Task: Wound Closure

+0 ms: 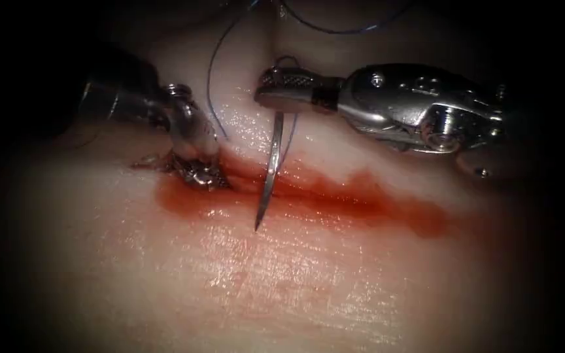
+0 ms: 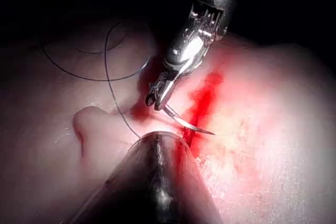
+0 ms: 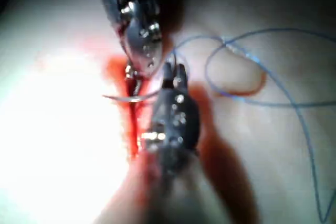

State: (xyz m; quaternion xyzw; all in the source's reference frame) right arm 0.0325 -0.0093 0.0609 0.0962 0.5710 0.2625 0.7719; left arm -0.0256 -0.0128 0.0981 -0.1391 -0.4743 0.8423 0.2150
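The tissue (image 1: pixel 308 281) bears a cut (image 1: pixel 335 199) lined with red fluid. My right tool (image 1: pixel 284 91) is shut on the curved needle (image 1: pixel 271 171) near its thread end. The needle hangs point down across the cut, and its tip (image 1: pixel 257 226) lies free just over the near edge, not in the tissue. My left tool (image 1: pixel 197 171) presses its tip into the cut's left end. Blue thread (image 1: pixel 212 78) runs from the needle's back end and loops over the far tissue. In the left wrist view the right tool (image 2: pixel 157 98) holds the needle (image 2: pixel 191 125). The right wrist view has the needle (image 3: pixel 125 98) beside both tools.
Red fluid (image 1: pixel 420 219) spreads along the cut toward the right. Loose thread loops (image 3: pixel 247 66) lie on the far tissue behind the tools. My left arm's shaft (image 2: pixel 155 182) comes in from the upper left, behind the cut's left end.
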